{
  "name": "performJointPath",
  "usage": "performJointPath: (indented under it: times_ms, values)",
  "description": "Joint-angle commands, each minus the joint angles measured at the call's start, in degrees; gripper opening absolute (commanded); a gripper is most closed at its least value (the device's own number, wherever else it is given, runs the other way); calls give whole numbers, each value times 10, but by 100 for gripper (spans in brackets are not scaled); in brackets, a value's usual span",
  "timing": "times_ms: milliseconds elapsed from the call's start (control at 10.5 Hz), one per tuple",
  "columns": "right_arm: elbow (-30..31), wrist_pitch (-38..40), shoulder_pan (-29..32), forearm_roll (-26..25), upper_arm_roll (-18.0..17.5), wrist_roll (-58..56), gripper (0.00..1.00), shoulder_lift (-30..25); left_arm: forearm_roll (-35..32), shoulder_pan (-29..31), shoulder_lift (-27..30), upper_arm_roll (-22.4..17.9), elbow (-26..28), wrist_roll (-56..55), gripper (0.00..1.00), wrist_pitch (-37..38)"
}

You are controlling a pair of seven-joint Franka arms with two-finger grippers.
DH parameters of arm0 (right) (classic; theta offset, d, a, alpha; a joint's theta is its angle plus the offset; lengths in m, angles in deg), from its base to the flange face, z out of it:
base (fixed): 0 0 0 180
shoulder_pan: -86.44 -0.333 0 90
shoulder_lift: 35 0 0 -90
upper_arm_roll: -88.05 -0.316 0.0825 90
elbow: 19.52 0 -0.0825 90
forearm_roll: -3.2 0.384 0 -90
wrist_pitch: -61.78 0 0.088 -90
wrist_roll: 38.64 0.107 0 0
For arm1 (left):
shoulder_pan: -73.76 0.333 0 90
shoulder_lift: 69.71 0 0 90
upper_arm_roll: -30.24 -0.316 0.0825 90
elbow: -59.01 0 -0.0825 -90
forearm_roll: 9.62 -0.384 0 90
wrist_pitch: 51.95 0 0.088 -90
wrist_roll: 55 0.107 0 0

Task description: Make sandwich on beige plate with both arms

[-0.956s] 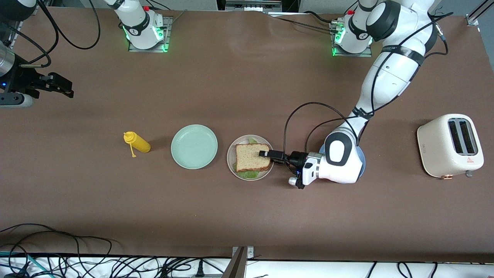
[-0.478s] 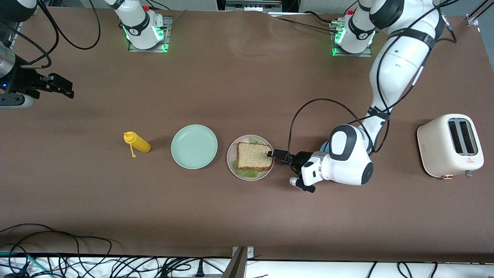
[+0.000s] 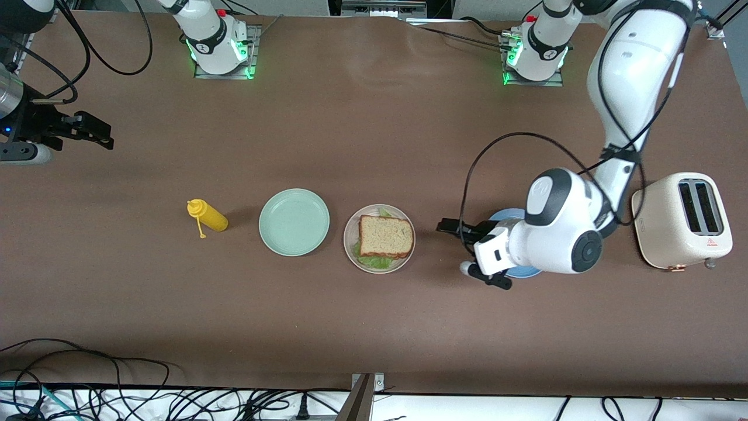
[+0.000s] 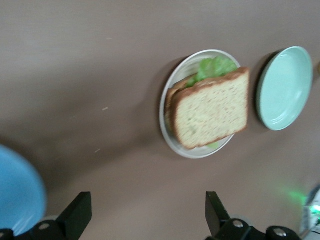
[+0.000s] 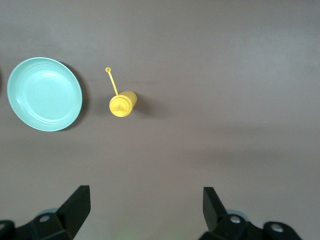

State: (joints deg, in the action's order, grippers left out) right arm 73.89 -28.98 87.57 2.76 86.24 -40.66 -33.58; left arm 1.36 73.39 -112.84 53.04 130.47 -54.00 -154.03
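Note:
The sandwich [image 3: 385, 235] lies on the beige plate [image 3: 349, 234]: a brown bread slice on top, green lettuce [image 3: 374, 263] showing at the edges. In the left wrist view the sandwich [image 4: 212, 115] sits on the plate [image 4: 165, 125], with a lower slice edge under the top one. My left gripper [image 3: 447, 225] is open and empty over bare table between the beige plate and the blue plate, apart from the sandwich; it shows open in its wrist view [image 4: 148, 215]. My right gripper [image 3: 99, 133] waits open and empty at the right arm's end of the table [image 5: 145, 210].
A mint-green plate [image 3: 294, 222] lies beside the beige plate, toward the right arm's end. A yellow mustard bottle [image 3: 209, 216] lies beside that. A blue plate [image 3: 502, 216] lies under the left wrist. A cream toaster [image 3: 681, 219] stands at the left arm's end. Cables run along the near edge.
My left gripper has let go of the top bread slice and drawn back from the sandwich toward the left arm's end. The slice stays on the lettuce. The right arm has not moved.

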Motion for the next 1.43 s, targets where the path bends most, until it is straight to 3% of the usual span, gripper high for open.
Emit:
performJointPath:
  times_ms: [0, 287, 574, 669, 956, 1148, 1339]
  values:
    - [-13, -11, -1, 20, 1, 8, 100, 3, -73, 27, 79, -5, 20, -26, 100, 70]
    - [-13, -10, -2, 12, -2, 5, 100, 2, -141, 49, 165, -7, 29, -30, 100, 144]
    - [-14, -8, -2, 19, -3, 8, 100, -1, -138, 85, 257, -7, 60, -42, 100, 154]
    - [-15, -9, -2, 19, -2, 9, 100, 0, -137, 76, 297, -21, 95, -42, 100, 151]
    - [-26, -7, -3, 18, -4, 4, 100, 0, -116, -71, 377, -214, 169, -30, 100, 133]
    - [-26, -7, -2, 19, -1, 4, 100, 1, -110, -55, 442, -222, 240, -22, 100, 86]
    - [-26, -7, -2, 19, -1, 3, 100, 1, -112, -3, 458, -159, 257, -27, 100, 92]
